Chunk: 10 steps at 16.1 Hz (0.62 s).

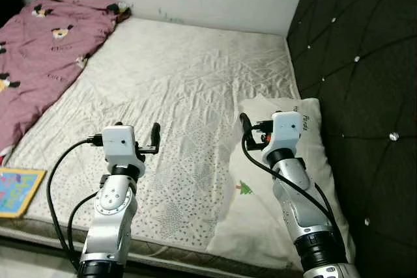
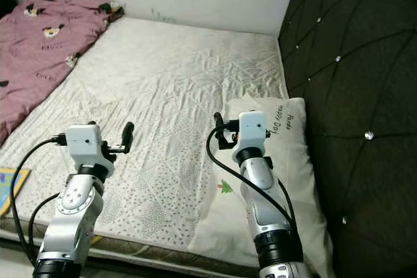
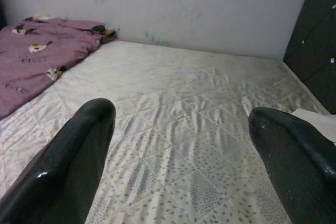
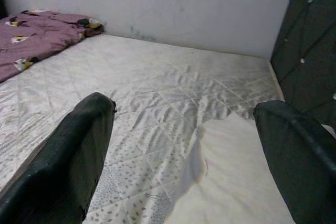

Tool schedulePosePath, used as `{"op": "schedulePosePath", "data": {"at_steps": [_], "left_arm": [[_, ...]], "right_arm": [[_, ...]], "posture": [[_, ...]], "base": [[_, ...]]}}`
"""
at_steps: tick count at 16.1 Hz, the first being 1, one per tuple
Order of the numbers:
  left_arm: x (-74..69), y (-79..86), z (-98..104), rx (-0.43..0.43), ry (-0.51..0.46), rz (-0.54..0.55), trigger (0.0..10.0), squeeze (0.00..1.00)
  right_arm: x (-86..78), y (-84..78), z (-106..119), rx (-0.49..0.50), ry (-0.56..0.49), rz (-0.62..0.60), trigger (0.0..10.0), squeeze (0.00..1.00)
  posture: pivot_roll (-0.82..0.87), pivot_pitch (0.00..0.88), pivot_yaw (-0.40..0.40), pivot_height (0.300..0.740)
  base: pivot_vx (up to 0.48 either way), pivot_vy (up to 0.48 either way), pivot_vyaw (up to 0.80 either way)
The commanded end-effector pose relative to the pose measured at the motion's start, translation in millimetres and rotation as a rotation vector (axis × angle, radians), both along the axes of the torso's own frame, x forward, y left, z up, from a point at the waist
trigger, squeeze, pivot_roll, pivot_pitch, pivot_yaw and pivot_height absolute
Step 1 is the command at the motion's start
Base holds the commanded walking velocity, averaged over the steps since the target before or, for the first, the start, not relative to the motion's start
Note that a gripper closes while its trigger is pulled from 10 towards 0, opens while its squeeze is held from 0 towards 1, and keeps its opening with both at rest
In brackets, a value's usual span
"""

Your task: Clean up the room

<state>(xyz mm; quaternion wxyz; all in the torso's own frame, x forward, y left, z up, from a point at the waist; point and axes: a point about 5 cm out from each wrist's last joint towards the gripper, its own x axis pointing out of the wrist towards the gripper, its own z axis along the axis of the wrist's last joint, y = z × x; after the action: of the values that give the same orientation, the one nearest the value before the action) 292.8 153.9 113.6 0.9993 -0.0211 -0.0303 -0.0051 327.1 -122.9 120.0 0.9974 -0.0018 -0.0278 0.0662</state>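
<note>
Both claws raised over the bed [image 1: 169, 76], nothing held.

You see the left claw [image 3: 181, 145] and the right claw [image 4: 184, 145] each released, fingers spread wide, hovering above the quilted mattress. The white pillow [image 1: 260, 213] lies under the right arm, against the dark tufted headboard [image 1: 365, 76]. The maroon blanket [image 1: 45, 43] is bunched at the far left corner; a colourful book [image 1: 18, 190] rests at the near left edge.

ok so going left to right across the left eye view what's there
maroon printed blanket → colourful book at the mattress edge → left gripper → right gripper → white pillow → dark tufted headboard
</note>
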Motion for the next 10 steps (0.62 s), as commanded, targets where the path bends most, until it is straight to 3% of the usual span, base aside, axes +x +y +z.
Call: {"op": "schedulePosePath", "data": {"at_steps": [1,5,10], "left_arm": [[1.5,-3.5,0.8,-0.003,0.0,-0.01,10.0,0.0],[2.3,-3.6,1.5,-0.005,-0.002,-0.01,10.0,0.0],[1.5,-6.5,0.4,-0.012,0.001,-0.012,10.0,0.0]], "right_arm": [[1.8,-3.2,0.5,-0.004,-0.003,-0.015,10.0,0.0],[1.2,-0.4,-0.1,0.046,0.011,-0.003,10.0,0.0],[3.1,-1.5,-0.9,0.038,0.016,-0.004,10.0,0.0]], "posture": [[0.02,0.035,-0.012,0.74],[0.02,0.034,-0.011,0.74],[0.02,0.036,-0.014,0.74]], "base": [[0.0,0.337,0.0],[0.0,0.337,0.0],[0.0,0.361,-0.76]]}}
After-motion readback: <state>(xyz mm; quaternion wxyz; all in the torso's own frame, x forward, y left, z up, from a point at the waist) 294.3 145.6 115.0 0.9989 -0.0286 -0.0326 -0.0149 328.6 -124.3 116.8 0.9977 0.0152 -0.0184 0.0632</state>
